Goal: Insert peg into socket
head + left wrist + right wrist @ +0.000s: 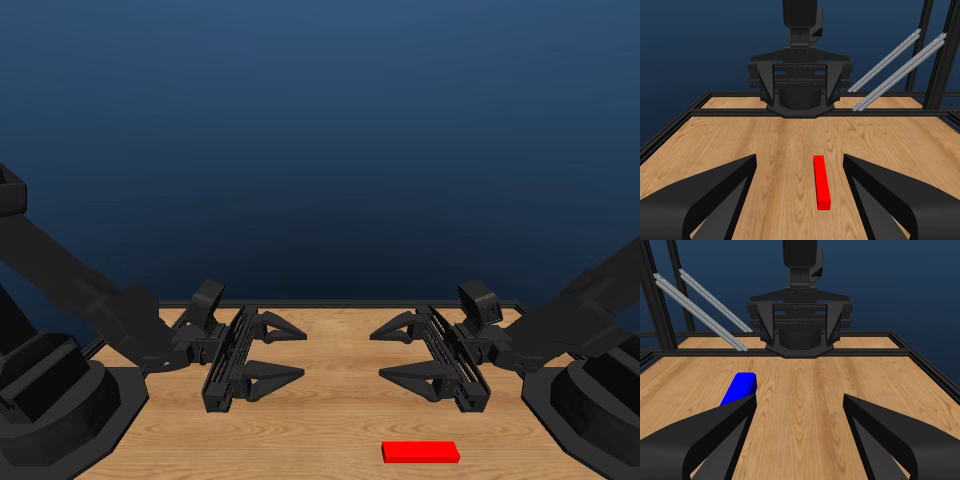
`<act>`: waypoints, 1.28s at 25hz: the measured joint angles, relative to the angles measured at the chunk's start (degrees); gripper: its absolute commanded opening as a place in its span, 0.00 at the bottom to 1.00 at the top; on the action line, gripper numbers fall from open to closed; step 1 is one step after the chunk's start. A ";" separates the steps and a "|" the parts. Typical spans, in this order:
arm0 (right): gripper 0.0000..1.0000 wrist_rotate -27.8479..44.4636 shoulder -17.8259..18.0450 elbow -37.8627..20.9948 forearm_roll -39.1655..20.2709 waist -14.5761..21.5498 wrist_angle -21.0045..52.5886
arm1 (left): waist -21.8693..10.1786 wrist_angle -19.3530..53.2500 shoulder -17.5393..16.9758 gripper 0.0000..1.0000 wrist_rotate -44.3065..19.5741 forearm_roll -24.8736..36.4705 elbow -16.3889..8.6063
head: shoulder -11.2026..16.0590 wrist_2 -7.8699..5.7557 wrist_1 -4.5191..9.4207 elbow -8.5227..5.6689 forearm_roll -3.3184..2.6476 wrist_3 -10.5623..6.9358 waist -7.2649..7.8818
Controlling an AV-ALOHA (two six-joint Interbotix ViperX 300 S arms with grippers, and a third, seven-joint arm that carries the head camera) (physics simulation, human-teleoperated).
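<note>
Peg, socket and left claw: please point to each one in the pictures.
peg (822, 182): left wrist view, middle of its red top face.
socket (740, 387): right wrist view, its blue top face.
left claw (272, 352): head view, the gap midway between its open fingertips.

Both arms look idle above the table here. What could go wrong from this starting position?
1. The slim red rectangular bar lies flat on the wooden table; a low grasp might scrape the wood.
2. The head view does not show the chunky blue rectangular block, so the head camera alone cannot guide that pick.
3. The open left tool and right tool face each other and could collide if both advance.
</note>
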 measured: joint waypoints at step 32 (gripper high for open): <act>1.00 8.11 5.14 -5.70 10.19 8.88 17.40 | -25.28 30.22 0.88 1.00 -12.73 -30.61 4.12 | 4.25 2.45 20.33 -4.06 1.14 3.86 1.21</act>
